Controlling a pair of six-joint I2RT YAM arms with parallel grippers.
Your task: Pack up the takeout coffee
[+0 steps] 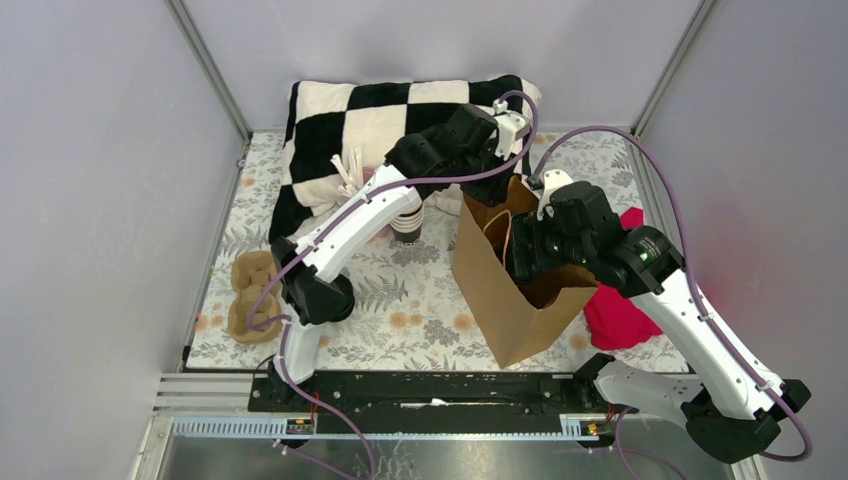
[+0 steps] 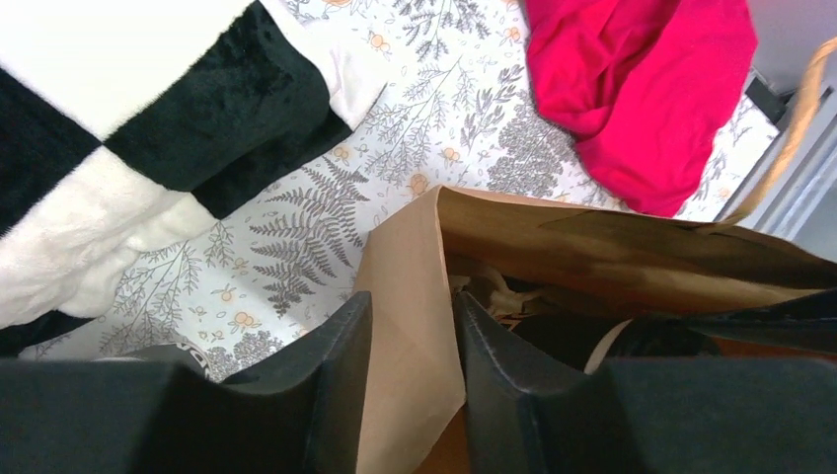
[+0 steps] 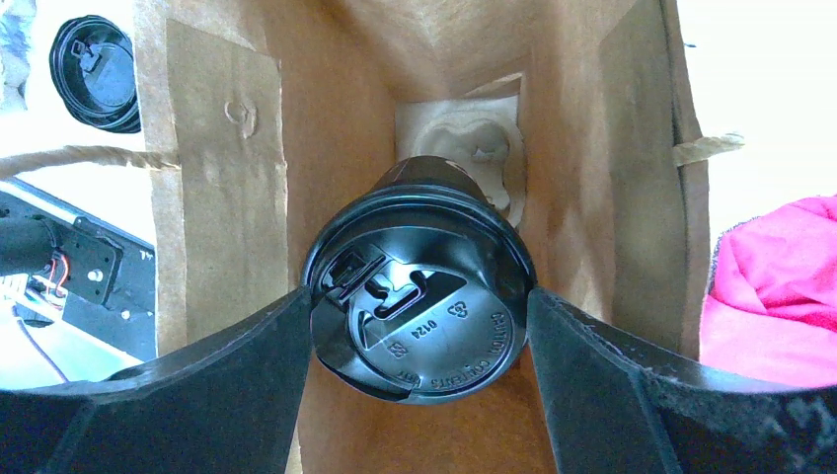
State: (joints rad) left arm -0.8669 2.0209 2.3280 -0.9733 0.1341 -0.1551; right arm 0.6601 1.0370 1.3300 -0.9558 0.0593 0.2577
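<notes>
The takeout coffee [image 3: 419, 316], a black cup under a round black lid, is inside the open brown paper bag [image 3: 217, 178], seen from above in the right wrist view. My right gripper [image 3: 419, 296] is down in the bag's mouth, with a finger against each side of the lid. In the top view the right gripper [image 1: 530, 262] covers the cup. My left gripper [image 2: 410, 306] pinches the bag's far wall [image 2: 410, 257] at the rim, with paper between its fingers. It shows in the top view [image 1: 497, 190] at the bag's [image 1: 500, 310] back edge.
A stack of lidless cups [image 1: 407, 225] stands left of the bag. A stack of black lids [image 3: 94, 74] lies outside the bag. A red cloth [image 1: 615, 310] lies to the bag's right, a checkered pillow [image 1: 380, 120] at the back and a brown object [image 1: 250, 295] at the left. Something pale [image 3: 474, 148] lies at the bag's bottom.
</notes>
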